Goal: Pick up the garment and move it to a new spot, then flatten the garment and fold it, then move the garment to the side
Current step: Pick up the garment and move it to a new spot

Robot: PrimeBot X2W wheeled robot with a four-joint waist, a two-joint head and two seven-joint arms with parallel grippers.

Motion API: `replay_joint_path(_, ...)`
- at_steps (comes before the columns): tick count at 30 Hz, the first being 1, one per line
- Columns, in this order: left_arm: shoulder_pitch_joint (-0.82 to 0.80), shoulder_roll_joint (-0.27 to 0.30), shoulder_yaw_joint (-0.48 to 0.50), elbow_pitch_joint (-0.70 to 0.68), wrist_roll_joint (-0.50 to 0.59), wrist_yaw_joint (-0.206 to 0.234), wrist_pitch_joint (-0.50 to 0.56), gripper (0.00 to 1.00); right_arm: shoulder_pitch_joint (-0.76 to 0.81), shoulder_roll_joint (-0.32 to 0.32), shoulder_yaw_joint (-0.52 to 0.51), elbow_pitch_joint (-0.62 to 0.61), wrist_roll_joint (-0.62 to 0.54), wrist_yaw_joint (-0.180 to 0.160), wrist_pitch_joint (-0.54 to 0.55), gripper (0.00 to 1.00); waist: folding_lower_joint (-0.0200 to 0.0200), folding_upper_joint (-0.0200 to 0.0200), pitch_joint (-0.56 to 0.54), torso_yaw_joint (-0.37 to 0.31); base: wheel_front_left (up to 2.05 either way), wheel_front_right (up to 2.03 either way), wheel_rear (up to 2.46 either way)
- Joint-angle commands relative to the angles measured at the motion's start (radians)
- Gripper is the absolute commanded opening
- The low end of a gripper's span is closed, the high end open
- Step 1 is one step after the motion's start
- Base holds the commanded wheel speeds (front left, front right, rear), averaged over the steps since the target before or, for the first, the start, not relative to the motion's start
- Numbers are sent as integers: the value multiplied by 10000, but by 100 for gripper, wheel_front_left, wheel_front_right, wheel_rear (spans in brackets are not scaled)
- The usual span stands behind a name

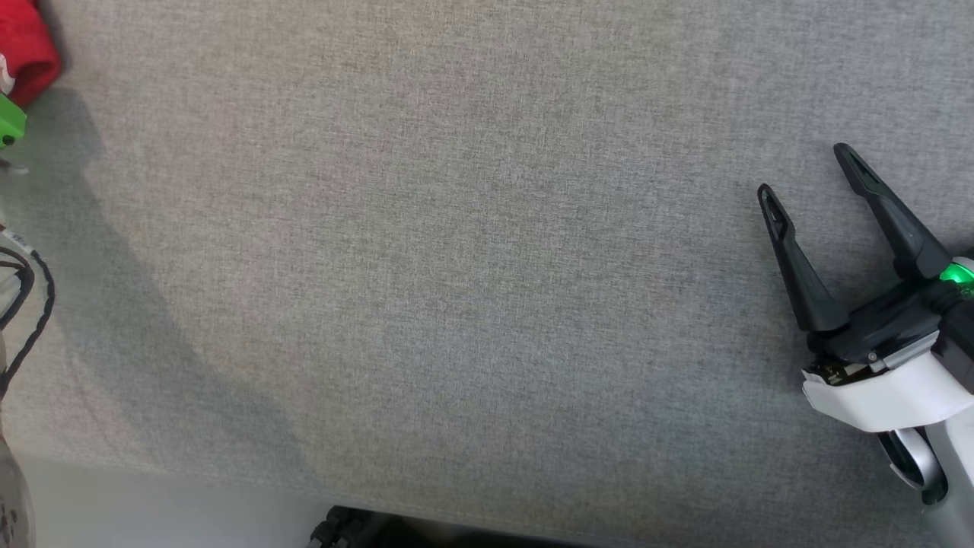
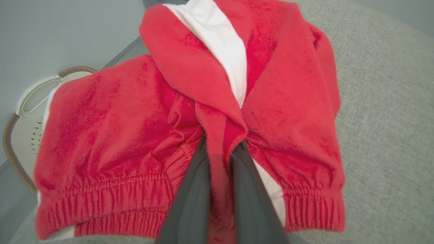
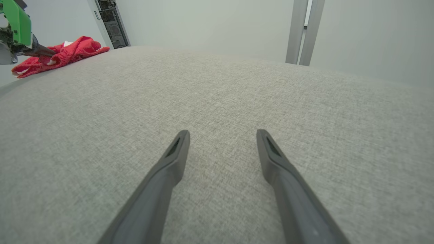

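While the left gripper is clamped on a fold of the red-and-white garment at the far left corner of the grey fabric worktop, the right gripper hangs near the right edge, fingers spread apart; a pale basket shows beyond the garment.

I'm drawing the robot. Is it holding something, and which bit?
The left gripper pinches a bunched fold of the red garment; the right gripper is open.
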Motion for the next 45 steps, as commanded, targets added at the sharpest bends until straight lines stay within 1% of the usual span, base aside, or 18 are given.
replay_joint_path(1,143,146,-203,-168,94,-22,-302,0,136,5,36,522,-22,-25,137,100,0,0,-271,-63,0,0,0)
replay_joint_path(5,434,400,-1084,-1045,205,-26,-1196,0,41,179,167,588,36,-21,89,100,0,0,-917,-134,0,0,0)
replay_joint_path(8,781,669,-2002,-1853,94,-28,-1663,0,-93,421,312,679,137,-18,83,100,0,0,-1578,-232,0,0,0)
replay_joint_path(13,1253,1177,-3494,-3132,16,-29,-2000,0,-226,854,541,869,266,-18,78,100,0,0,-2749,-515,0,0,0)
replay_joint_path(18,1769,1762,-4753,-4527,4,-30,-1910,0,-47,1297,560,1051,426,-18,78,100,0,0,-4069,-1047,0,0,0)
replay_joint_path(21,2164,1832,-5159,-5422,-422,-30,-1658,0,254,1556,356,1101,532,-18,78,100,0,0,-4803,-1416,0,0,0)
replay_joint_path(27,2953,2013,-5922,-7248,-687,-31,-1166,0,919,1955,20,1104,667,-18,77,100,0,0,-5996,-2312,0,0,0)
replay_joint_path(29,3177,1997,-6144,-7836,-615,-27,-972,0,1089,2035,-48,1066,664,-18,78,100,0,0,-6232,-2646,0,0,0)
replay_joint_path(33,3571,1769,-6668,-8985,-435,47,-558,0,1331,2208,-318,946,722,-18,78,100,0,0,-6454,-3306,0,0,0)
replay_joint_path(37,3804,1531,-7363,-9726,-2,103,-178,0,1434,2332,-477,817,728,-18,78,100,0,0,-6470,-3978,0,0,0)
replay_joint_path(40,3916,1356,-7997,-9925,463,80,-67,0,1495,2449,-590,699,720,-18,78,100,0,0,-6349,-4371,0,0,0)
replay_joint_path(45,4218,1171,-9197,-9630,1321,28,-236,0,1321,2629,-536,499,703,-18,79,100,0,0,-5766,-4925,0,0,0)
